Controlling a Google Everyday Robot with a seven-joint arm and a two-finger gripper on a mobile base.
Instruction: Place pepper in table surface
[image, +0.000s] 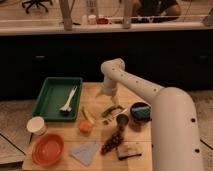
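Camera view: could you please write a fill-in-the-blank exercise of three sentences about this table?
The white utensil lies inside the ____ tray.
The gripper hangs over the table surface, close to a small green ____.
Beside the orange bowl stands a white ____.
Missing words: green; pepper; cup.
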